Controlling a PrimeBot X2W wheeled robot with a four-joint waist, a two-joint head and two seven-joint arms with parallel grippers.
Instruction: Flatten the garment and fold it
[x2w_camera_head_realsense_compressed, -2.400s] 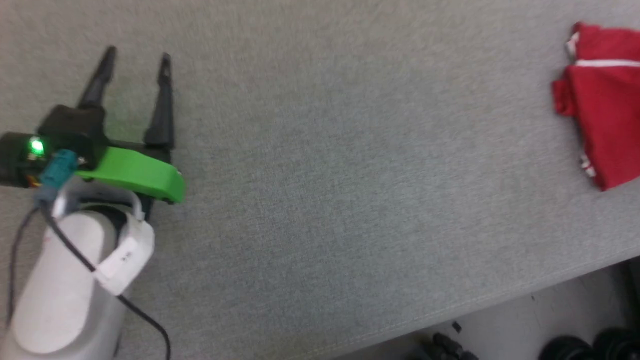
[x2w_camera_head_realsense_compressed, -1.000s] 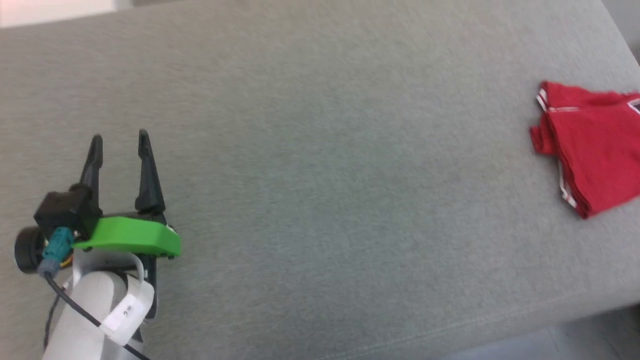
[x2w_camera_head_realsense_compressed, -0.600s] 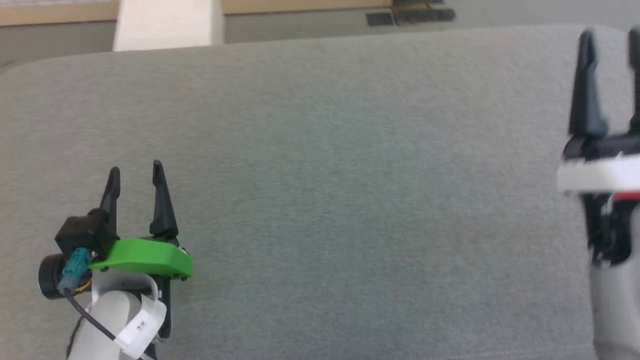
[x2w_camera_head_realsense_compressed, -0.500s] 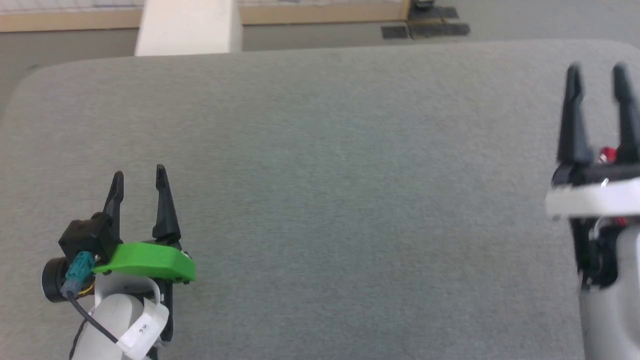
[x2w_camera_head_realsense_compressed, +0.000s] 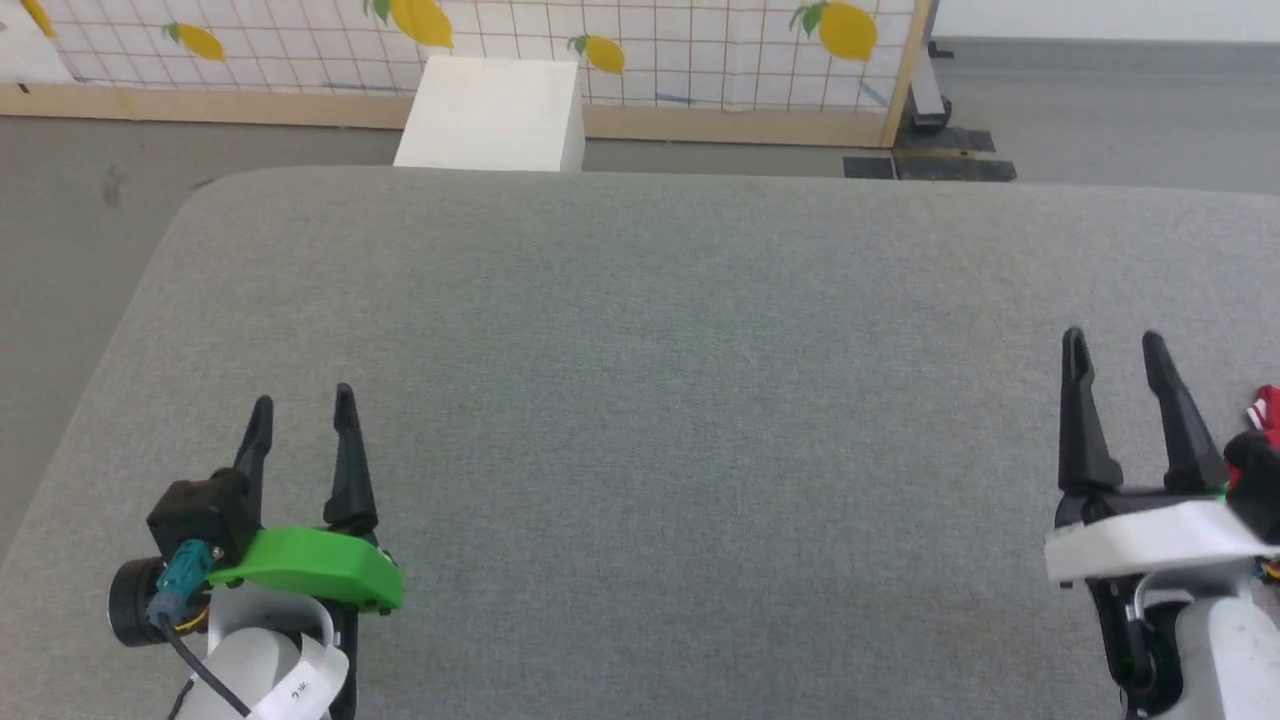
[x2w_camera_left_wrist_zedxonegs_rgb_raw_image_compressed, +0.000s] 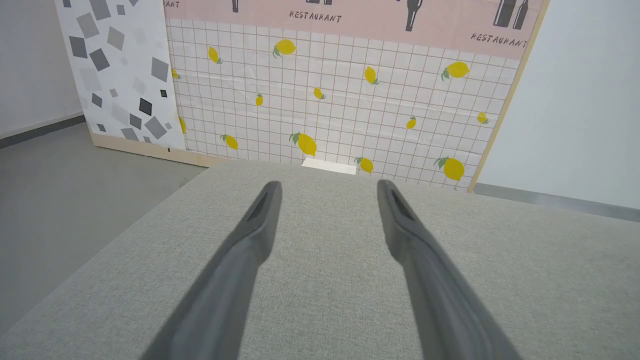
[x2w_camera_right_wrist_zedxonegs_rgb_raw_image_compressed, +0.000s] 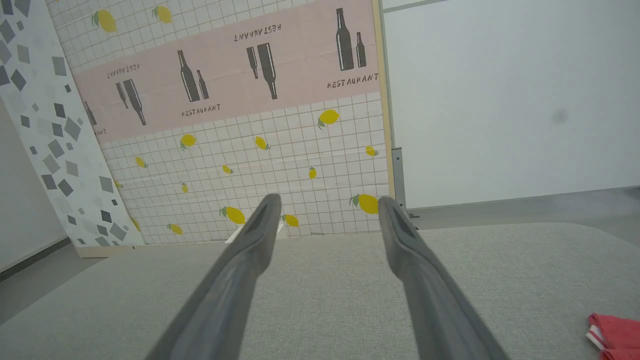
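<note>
Status check, both arms over grey fabric-topped table (x2w_camera_head_realsense_compressed: 640, 300). For left gripper (x2w_camera_head_realsense_compressed: 303, 395): lower left of head view, jaws spread to a moderate gap, nothing between them, nothing pinched, fingers (x2w_camera_left_wrist_zedxonegs_rgb_raw_image_compressed: 240, 270) aimed at far table edge. Touching the fabric or hovering: hovering. For right gripper (x2w_camera_head_realsense_compressed: 1112, 335): lower right of head view, jaws spread about the same, holding nothing. As for garment (x2w_camera_right_wrist_zedxonegs_rgb_raw_image_compressed: 615, 332): red cloth, white-and-red striped trim, lying on table at far right, just beside right gripper's outer side, outside the fingers and clear of them in right wrist view. Mostly cut off by frame edge, so flat or bunched: cannot tell. Well apart from left gripper. Past the table: white box (x2w_camera_head_realsense_compressed: 490, 115) on floor, lemon-print grid panel (x2w_camera_head_realsense_compressed: 640, 50) behind it.
</note>
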